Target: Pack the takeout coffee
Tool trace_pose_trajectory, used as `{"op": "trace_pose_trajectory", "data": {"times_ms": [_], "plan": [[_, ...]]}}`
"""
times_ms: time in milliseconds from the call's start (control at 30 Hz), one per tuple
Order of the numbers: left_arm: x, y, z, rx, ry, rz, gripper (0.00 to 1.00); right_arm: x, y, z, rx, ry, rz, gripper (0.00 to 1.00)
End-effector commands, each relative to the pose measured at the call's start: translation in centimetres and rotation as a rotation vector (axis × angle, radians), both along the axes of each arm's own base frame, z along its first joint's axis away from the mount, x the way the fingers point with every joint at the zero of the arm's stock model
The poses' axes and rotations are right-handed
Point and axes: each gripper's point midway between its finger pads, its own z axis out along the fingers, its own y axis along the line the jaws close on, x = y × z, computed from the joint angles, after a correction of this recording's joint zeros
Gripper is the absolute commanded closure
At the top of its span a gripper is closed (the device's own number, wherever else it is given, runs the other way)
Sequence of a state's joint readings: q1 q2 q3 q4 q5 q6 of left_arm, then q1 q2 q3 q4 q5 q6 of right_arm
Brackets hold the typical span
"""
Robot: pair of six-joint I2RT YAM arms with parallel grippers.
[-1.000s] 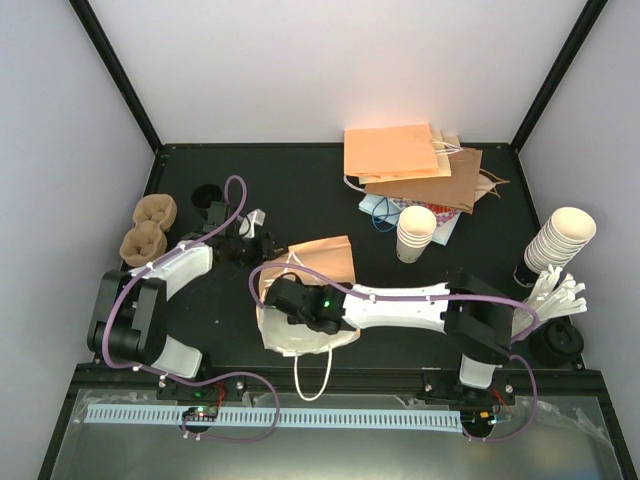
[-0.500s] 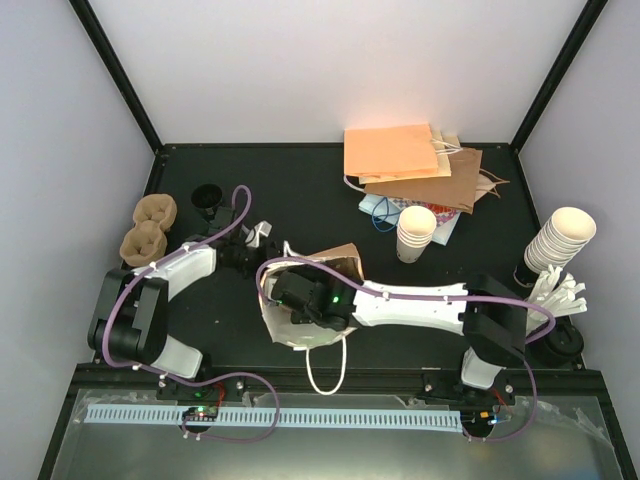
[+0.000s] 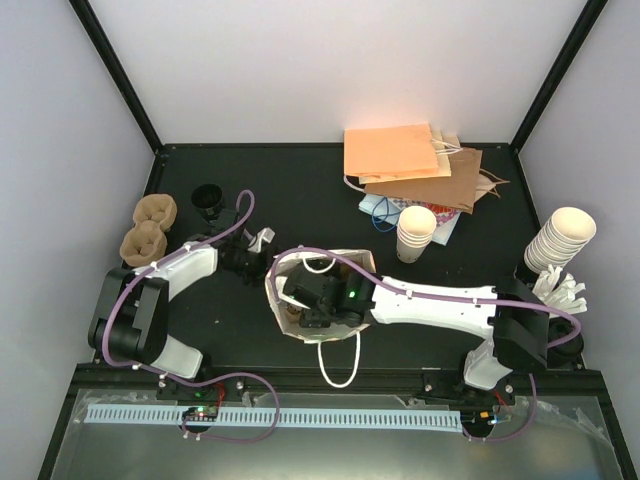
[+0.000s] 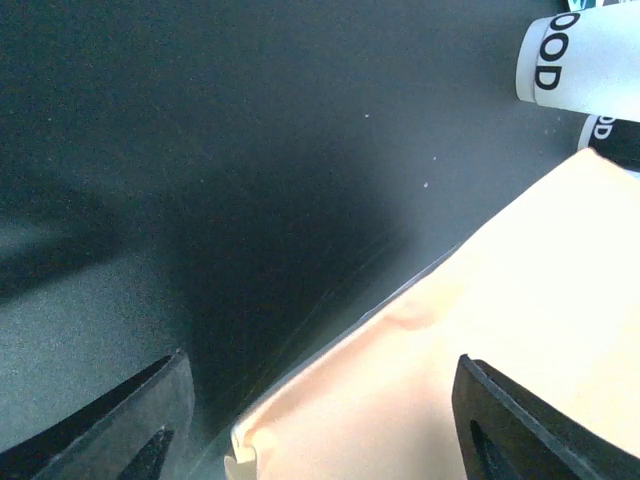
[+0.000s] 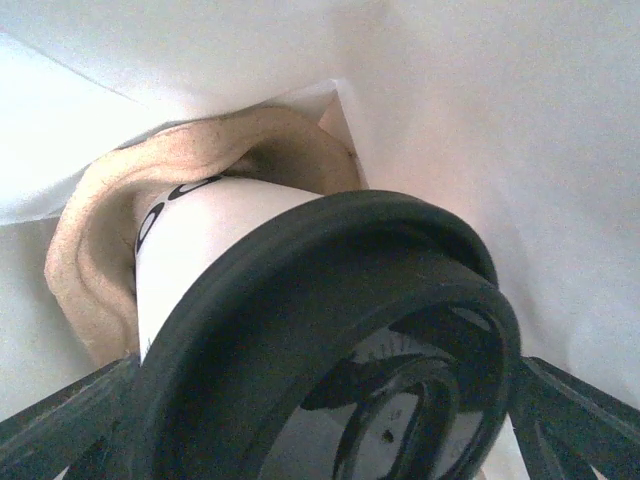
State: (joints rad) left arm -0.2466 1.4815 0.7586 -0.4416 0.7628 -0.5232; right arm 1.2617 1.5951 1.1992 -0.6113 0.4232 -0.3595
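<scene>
The right gripper is inside the tan paper bag, jaws spread wide either side of the black lid of the takeout coffee; contact is unclear. The left gripper stands well open just beside the bag, gripping nothing. A white cup beyond the bag reads "OOD".

Matte black tabletop fills the mid of the top view, w/ a grey metal ledge carrying a white perforated strip along its 6 o'clock edge. Plain pale lilac-white walls close it in: back wall at 12, left wall at 9, right wall at 3, w/ thin black frame struts running diag. up from the far corners at approx 10 and 2. Light is soft & even, brightest on the back wall, w/ only faint shadows on the black surface.
</scene>
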Motion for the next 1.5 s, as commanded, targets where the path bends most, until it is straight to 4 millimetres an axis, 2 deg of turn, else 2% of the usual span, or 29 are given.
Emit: {"op": "trace_pose_trajectory", "data": {"times_ms": [0, 300, 600, 767, 1000, 1267, 1367, 1467], "plan": [[0.3, -0.3, 0.9, 0.008, -0.015, -0.035, 0.25, -0.4, -0.8, 1.1, 0.036, 0.028, -0.028, 0.00], [0.6, 1.3, 2.8, 0.095, -0.092, -0.032, 0.08, -1.5, -1.8, 0.8, 0.009, 0.159, -0.056, 0.00], [-0.3, 2.4, 5.1, 0.134, -0.170, -0.022, 0.04, -1.9, -1.4, 2.1, 0.001, 0.329, -0.069, 0.00], [-0.8, 2.9, 7.5, 0.136, -0.247, -0.010, 0.03, -2.0, -1.1, 2.6, -0.019, 0.395, -0.077, 0.00], [-1.6, 3.3, 10.5, 0.145, -0.327, -0.012, 0.03, -1.4, -1.1, 6.9, 0.022, 0.357, -0.084, 0.00], [-2.7, 3.5, 14.9, 0.127, -0.471, -0.028, 0.04, -0.9, -1.3, 11.8, 0.106, 0.321, -0.131, 0.00], [-3.0, 3.5, 17.0, 0.107, -0.550, -0.031, 0.04, -0.9, -1.3, 14.5, 0.179, 0.308, -0.143, 0.00], [-3.6, 2.7, 19.4, 0.052, -0.647, -0.068, 0.05, -1.1, -1.2, 18.2, 0.294, 0.295, -0.134, 0.00]]}}
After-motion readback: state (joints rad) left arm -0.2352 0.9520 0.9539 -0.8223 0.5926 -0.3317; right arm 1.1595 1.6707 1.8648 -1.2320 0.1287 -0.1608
